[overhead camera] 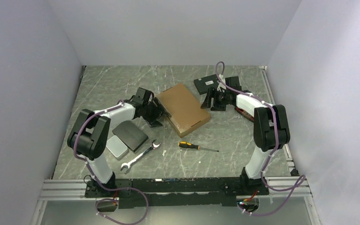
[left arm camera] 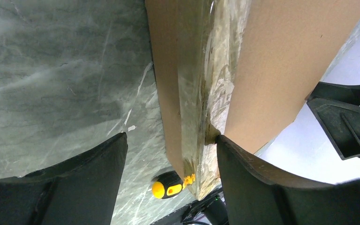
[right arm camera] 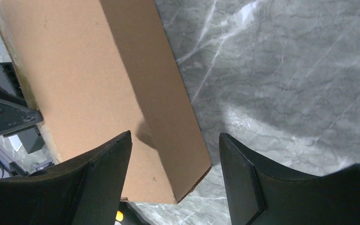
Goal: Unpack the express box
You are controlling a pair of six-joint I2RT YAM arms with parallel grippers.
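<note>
**A:** Two grippers on one carton. Where does it all stand?

**B:** The express box (overhead camera: 183, 108) lies flat and shut mid-table (overhead camera: 243, 140), turned at an angle between the arms. The left gripper (left arm camera: 171, 140) is at its left long edge with the jaws parted. One finger is over the lid and the other over bare marble, with a seam of clear, wrinkled tape between them. The right gripper (right arm camera: 176, 138) sits astride the opposite edge near the front right corner, equally wide and holding nothing.

**A:** So the job now is getting the lid up?

**B:** That's my reading. The tape probably holds the lid down, so a straight pull would likely lift the whole box.

**A:** How would you do it well?

**B:** Give each arm one role. Let the right one press or pinch its side to anchor the carton while the left works the taped seam. Keep the left fingertip low against the wall and close slowly, so it catches only the lid's lip rather than both layers.

**A:** What are the risks?

**B:** Light cardboard may skate on that smooth top towards the screwdriver (overhead camera: 189, 146) near its front corner, or crush if squeezed hard
</note>
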